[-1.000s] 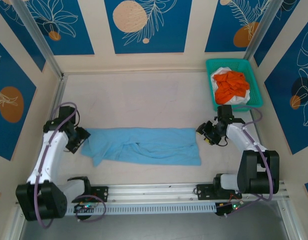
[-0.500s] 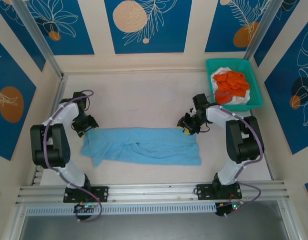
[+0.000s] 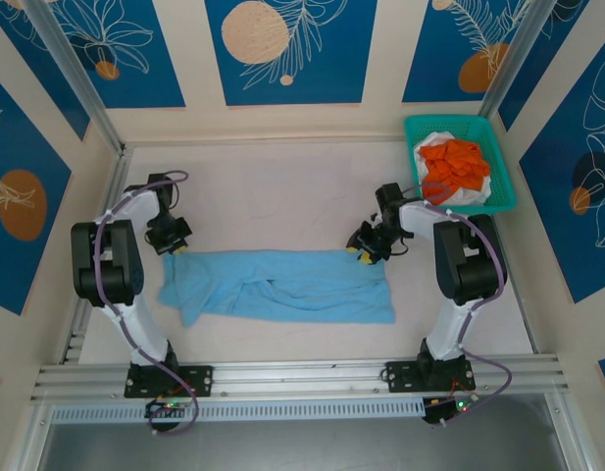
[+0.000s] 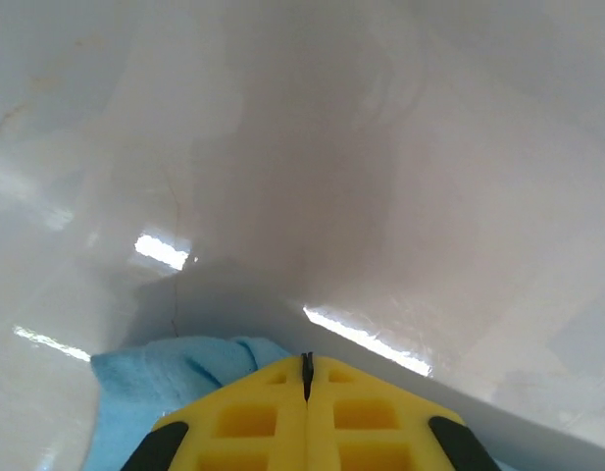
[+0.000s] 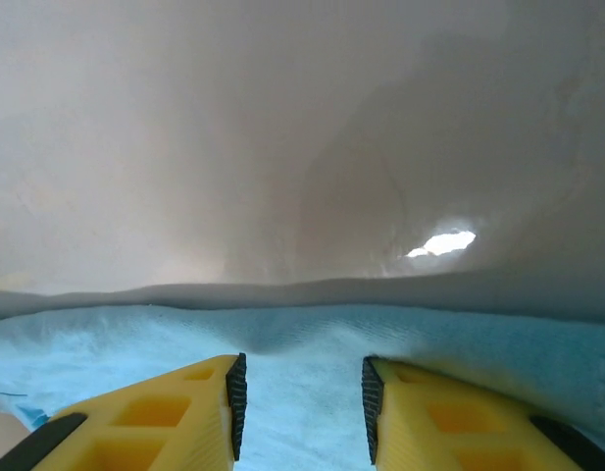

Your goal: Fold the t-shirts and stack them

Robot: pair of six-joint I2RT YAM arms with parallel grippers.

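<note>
Table (image 3: 282,186): pale top, walled on 3 sides, rail along the near edge.

Light blue t-shirt (image 3: 282,287) lies on the table as a long strip running left-right, mid-table twd the near side. Rumpled folds at its centre-left; neck and sleeves can't be made out.

Teal basket (image 3: 417,132) sits in the far-right corner against the walls. Orange t-shirt (image 3: 454,167) is heaped in it. White t-shirt (image 3: 471,196) is under the orange one, mostly covered, only scraps showing.

Both arms reach fwd from their bases, elbows out, wrists bent inward and down to the blue shirt's far corners.

Left gripper (image 3: 175,245) is at the far-left corner. In the left wrist view its yellow pads (image 4: 253,417) are pressed together, a thin seam btwn them, cut off by the frame bottom. A bit of blue cloth pokes out beside the left pad; can't tell if any is pinched.

Right gripper (image 3: 364,252) is at the far-right corner, jaws apart. In the right wrist view blue cloth lies in the gap and under the pads, not squeezed.

Open room: bare table beyond the shirt to the back wall, a narrower strip btwn shirt and near rail, some clear table on each side.
</note>
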